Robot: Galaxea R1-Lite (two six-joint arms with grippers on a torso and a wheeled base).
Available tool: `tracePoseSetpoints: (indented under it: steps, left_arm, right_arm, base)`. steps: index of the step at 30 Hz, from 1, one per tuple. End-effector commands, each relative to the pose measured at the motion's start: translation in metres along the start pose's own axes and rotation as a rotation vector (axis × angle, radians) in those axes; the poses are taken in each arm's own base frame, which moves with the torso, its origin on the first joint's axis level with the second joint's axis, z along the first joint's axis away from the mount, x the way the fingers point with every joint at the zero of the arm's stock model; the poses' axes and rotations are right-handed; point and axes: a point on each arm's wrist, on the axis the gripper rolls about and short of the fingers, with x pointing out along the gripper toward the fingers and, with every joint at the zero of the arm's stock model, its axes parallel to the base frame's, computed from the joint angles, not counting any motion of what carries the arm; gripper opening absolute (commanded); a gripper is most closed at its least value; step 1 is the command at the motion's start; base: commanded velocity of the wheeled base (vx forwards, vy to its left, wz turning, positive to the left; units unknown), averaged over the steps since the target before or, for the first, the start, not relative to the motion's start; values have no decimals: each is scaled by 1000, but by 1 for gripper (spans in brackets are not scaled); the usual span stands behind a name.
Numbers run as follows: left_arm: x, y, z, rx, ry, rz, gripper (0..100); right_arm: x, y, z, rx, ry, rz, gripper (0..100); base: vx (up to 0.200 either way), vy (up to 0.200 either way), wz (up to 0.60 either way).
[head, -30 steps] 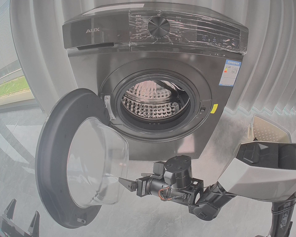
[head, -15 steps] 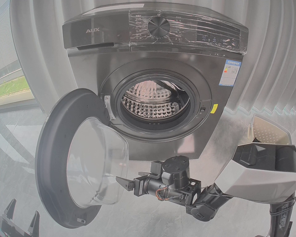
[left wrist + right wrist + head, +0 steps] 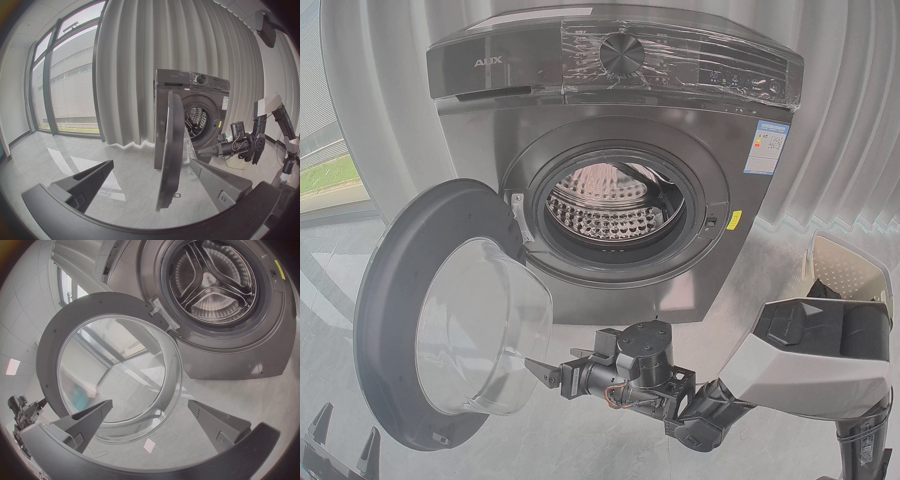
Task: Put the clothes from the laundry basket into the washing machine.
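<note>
We saw the washing machine (image 3: 612, 125) with its door (image 3: 394, 300) swung wide open towards the robot's left, leaving the drum (image 3: 606, 212) exposed; no clothes showed inside it. The laundry basket (image 3: 844, 262) stood on the floor at the machine's right, largely hidden behind the right arm. A dark bit (image 3: 820, 289) peeked over the arm inside the basket, though we could not tell for certain that it was clothing.

The right gripper (image 3: 542, 373) hung low in front of the machine, below the drum opening, pointing away from the basket and towards the door's bulging glass (image 3: 481, 325). Its tip was just beside the glass, and we could not tell whether they touched. In the right wrist view its fingers (image 3: 90, 418) were spread well apart with nothing between them, facing the glass. The basket was thus well apart from this gripper, off at its back.

The left gripper (image 3: 350, 425) sat low at the robot's far left, beyond the door and farther again from the basket. In the left wrist view its fingers (image 3: 218, 184) were likewise spread wide and held nothing, facing the door's edge.
</note>
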Motion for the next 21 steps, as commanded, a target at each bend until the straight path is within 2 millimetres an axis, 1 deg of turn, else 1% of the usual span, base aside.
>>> tracePoseSetpoints:
  steps: [1, 2, 4, 5, 6, 9, 11, 12, 15, 16, 17, 18, 19, 21]
  left_arm:
    - [0, 0, -5, 0, -1, 0, 100]
    - [0, 0, -5, 0, -1, 0, 100]
    - [0, 0, -5, 0, -1, 0, 100]
    - [0, 0, -5, 0, -1, 0, 100]
    - [0, 0, -5, 0, 0, 0, 100]
    - [0, 0, -5, 0, 0, 0, 100]
    - [0, 0, -5, 0, -1, 0, 100]
    - [0, 0, -5, 0, -1, 0, 100]
    - [0, 0, -5, 0, 0, 0, 100]
    - [0, 0, -5, 0, 0, 0, 100]
    - [0, 0, -5, 0, 0, 0, 100]
    - [0, 0, -5, 0, 0, 0, 100]
    - [0, 0, -5, 0, 0, 0, 100]
    - [0, 0, -5, 0, 0, 0, 100]
  right_arm:
    - [-1, 0, 0, 1, -3, 1, 100]
    - [-1, 0, 1, 2, -6, 1, 100]
    - [-13, 3, 14, 0, -39, 5, 100]
    - [-13, 3, 14, 0, -39, 5, 100]
    - [-26, 9, 25, -1, -59, 13, 100]
    - [-59, 21, 47, -5, -98, 28, 100]
    - [-88, 31, 62, -16, -132, 40, 100]
    - [-101, 32, 67, -24, -144, 37, 100]
    - [-140, 36, 84, -55, -204, 37, 100]
    - [-147, 37, 86, -57, -214, 37, 100]
    - [-163, 37, 89, -58, -233, 34, 100]
    - [-167, 37, 90, -60, -236, 32, 100]
    - [-181, 37, 93, -62, -256, 29, 100]
    - [-194, 36, 97, -63, -283, 20, 100]
  base:
    - [0, 0, 0]
    - [0, 0, 0]
    - [0, 0, 0]
    - [0, 0, 0]
    - [0, 0, 0]
    - [0, 0, 0]
    - [0, 0, 0]
    - [0, 0, 0]
    - [0, -200, 0]
    - [0, -200, 0]
    - [0, -200, 0]
    - [0, -200, 0]
    - [0, -200, 0]
    - [0, -200, 0]
